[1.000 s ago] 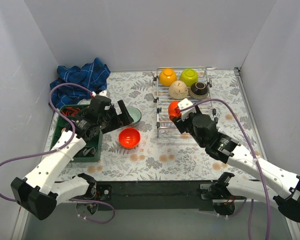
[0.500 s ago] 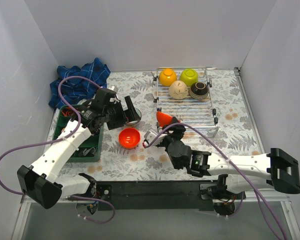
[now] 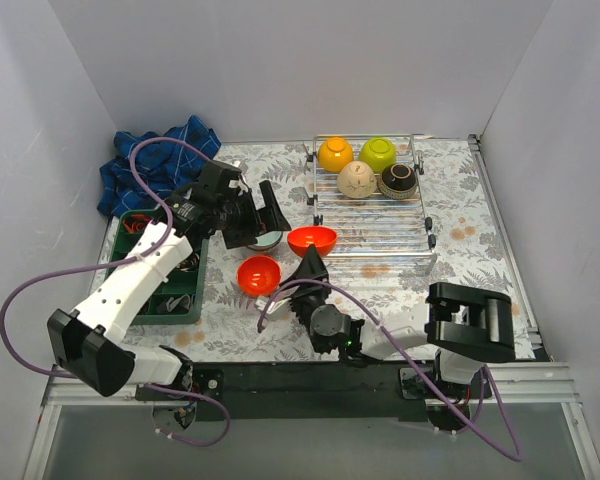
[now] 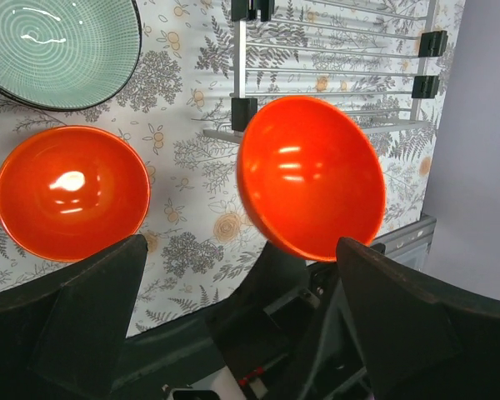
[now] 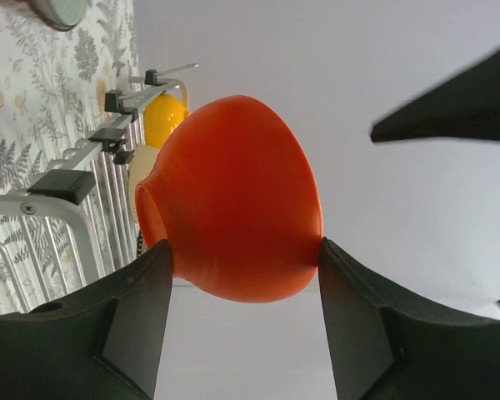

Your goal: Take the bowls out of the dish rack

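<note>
Top view, lifted bowl: the right hand (image 3: 311, 254) pinches the lifted red-orange bowl (image 3: 312, 239) from below, mouth up, clear of the surface (image 3: 460, 240) and over the dish rack's left edge.
Top view, change: a second ago that bowl was already held up over the rack's near left corner. Half a second ago it hung tilted over the corner. Now it is over the rack's left edge, and the right arm has folded lower and further left.
Top view, left hand: the left hand (image 3: 265, 222) has edged right and hangs over the pale blue-green bowl (image 3: 268, 241), just beside the lifted bowl.
Top view, racked: the orange-yellow bowl (image 3: 335, 153), lime green bowl (image 3: 378, 153), speckled beige bowl (image 3: 357, 179) and dark brown bowl (image 3: 398, 180) crowd the far end, unmoved.
Top view, on the surface: the resting red-orange bowl (image 3: 259, 274) sits upright near the green tray (image 3: 170, 312), where it was.
Top view, hard to see: the left hand covers most of the pale blue-green bowl.
Left wrist view, hand: its fingers (image 4: 100, 308) are spread wide with nothing gripped.
Left wrist view, bowls: the lifted bowl is right of centre and the resting one is at the left, apart. The pale blue-green bowl is cut off at the top left corner. The right hand under the lifted bowl is only a dark shape.
Right wrist view, grip: both pads (image 5: 142, 317) press the lifted bowl's outer wall, foot ring to the left.
Right wrist view, hidden: the bowl blocks much of the rack. Only the orange-yellow bowl and a slice of the speckled beige one show. A blurred black shape at upper right I cannot name.
</note>
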